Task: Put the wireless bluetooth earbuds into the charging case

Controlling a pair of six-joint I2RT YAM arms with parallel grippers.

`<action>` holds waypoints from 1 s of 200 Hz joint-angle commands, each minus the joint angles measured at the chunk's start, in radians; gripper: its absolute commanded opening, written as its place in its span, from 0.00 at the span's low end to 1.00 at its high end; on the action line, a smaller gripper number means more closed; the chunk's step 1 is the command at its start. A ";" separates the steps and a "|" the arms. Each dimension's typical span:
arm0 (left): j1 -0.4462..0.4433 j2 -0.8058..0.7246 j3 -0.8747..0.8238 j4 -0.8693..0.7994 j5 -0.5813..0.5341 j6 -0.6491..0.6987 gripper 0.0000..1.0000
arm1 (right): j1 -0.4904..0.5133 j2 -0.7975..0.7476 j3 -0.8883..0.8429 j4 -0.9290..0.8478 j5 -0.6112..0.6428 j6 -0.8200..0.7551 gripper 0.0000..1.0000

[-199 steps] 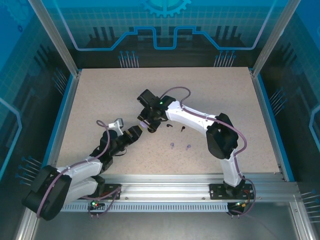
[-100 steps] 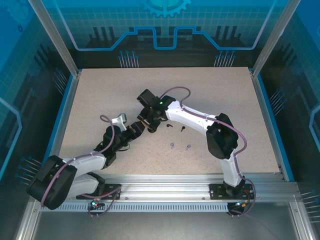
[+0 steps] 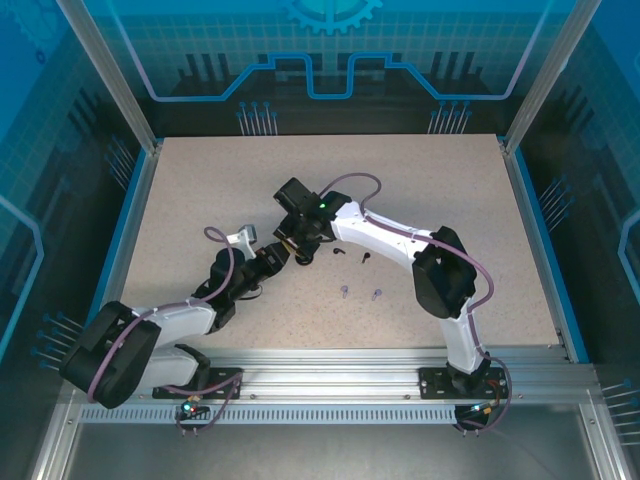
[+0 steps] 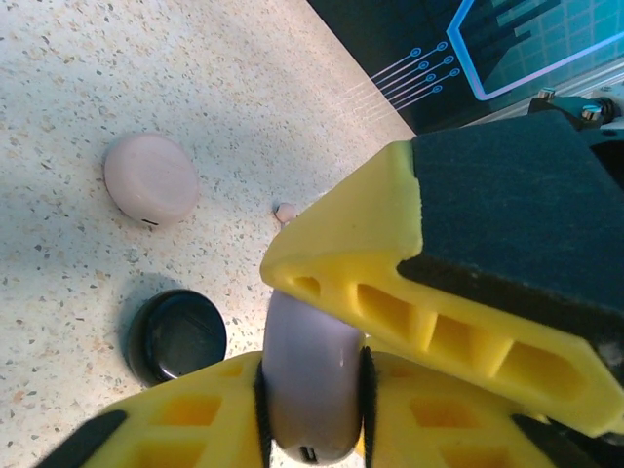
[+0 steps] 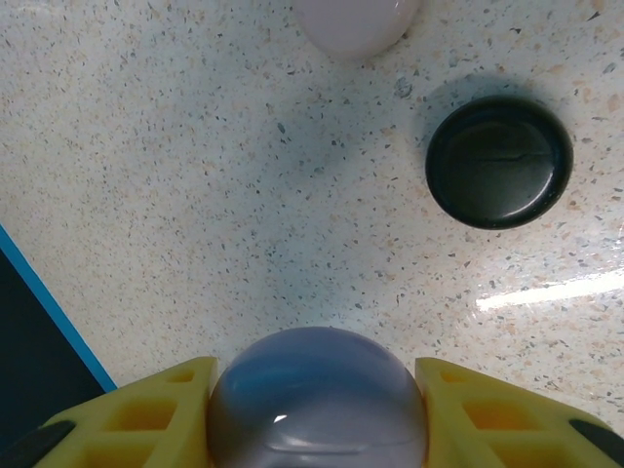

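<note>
Now left and right jaws both clench the shut lavender case (image 5: 317,400).

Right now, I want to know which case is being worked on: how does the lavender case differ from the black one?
The lavender case is clamped between the fingers of the right gripper, while the black case lies flat on the table with nothing touching it. The lavender case is pale and greyish purple; the black case is dark and mirrors the light. Both are smooth, round shells.
</note>
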 commanded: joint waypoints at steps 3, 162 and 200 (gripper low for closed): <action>-0.005 0.011 0.040 0.042 -0.016 0.017 0.22 | 0.011 0.008 0.007 -0.004 -0.021 0.010 0.39; -0.005 0.011 0.079 -0.010 -0.006 0.025 0.00 | -0.013 -0.043 -0.061 0.064 -0.031 -0.008 0.74; -0.005 -0.038 0.109 -0.111 0.057 0.049 0.00 | -0.093 -0.178 -0.165 0.099 0.000 -0.099 0.89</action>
